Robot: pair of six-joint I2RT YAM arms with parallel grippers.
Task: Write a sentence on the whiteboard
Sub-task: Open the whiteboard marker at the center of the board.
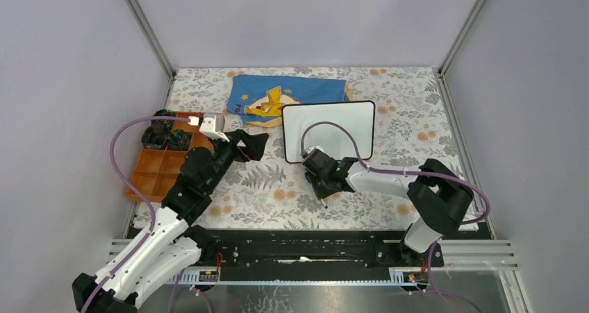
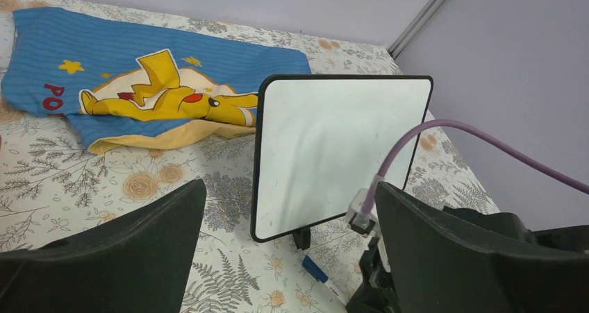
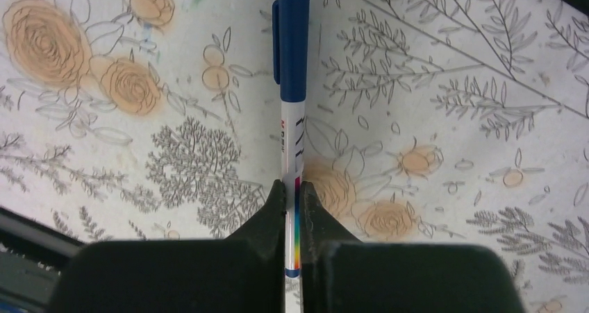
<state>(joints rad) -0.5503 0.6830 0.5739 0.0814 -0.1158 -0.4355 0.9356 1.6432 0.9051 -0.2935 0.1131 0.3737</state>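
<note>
The whiteboard (image 1: pixel 330 129) stands tilted on little black feet at mid-table; it also shows in the left wrist view (image 2: pixel 333 153). Its face is blank; no blue sentence shows on it. My right gripper (image 1: pixel 321 181) is low over the tablecloth just in front of the board. It is shut (image 3: pixel 292 188) on a white marker (image 3: pixel 292 84) with its blue cap on. The marker lies flat, and its capped end shows in the left wrist view (image 2: pixel 319 275). My left gripper (image 1: pixel 253 145) is open and empty (image 2: pixel 290 195), left of the board and facing it.
A blue cloth with a yellow cartoon figure (image 1: pixel 285 98) lies behind the board, also seen from the left wrist (image 2: pixel 139 84). An orange compartment tray (image 1: pixel 163 167) holding dark objects (image 1: pixel 167 136) sits at the left edge. Grey walls with metal posts enclose the table.
</note>
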